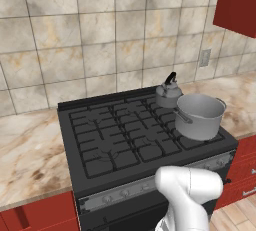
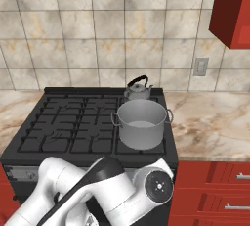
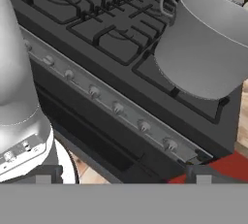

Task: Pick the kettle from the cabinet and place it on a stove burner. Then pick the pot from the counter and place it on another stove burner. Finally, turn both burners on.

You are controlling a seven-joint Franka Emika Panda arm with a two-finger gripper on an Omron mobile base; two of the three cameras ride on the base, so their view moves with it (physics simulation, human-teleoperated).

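Note:
The small grey kettle (image 1: 169, 91) (image 2: 138, 89) with its black arched handle stands on the stove's back right burner. Just in front of it, the wide steel pot (image 1: 200, 115) (image 2: 142, 123) (image 3: 208, 43) sits on the front right burner (image 3: 160, 75). In the hand view my gripper (image 3: 123, 179) hangs above the front of the stove, looking down at the silver knob panel (image 3: 118, 107) and its row of several knobs. Its tips stand far apart and open, with nothing between them. No flame shows at either burner. The red cabinet (image 1: 237, 2) (image 2: 232, 10) hangs at the upper right.
Marble counter (image 1: 27, 150) (image 2: 210, 117) flanks the black cooktop (image 1: 115, 135) on both sides. Red drawers with silver handles (image 2: 229, 191) sit below the counter on the right. The left burners are bare. A wall outlet (image 2: 200, 66) is on the tiled backsplash.

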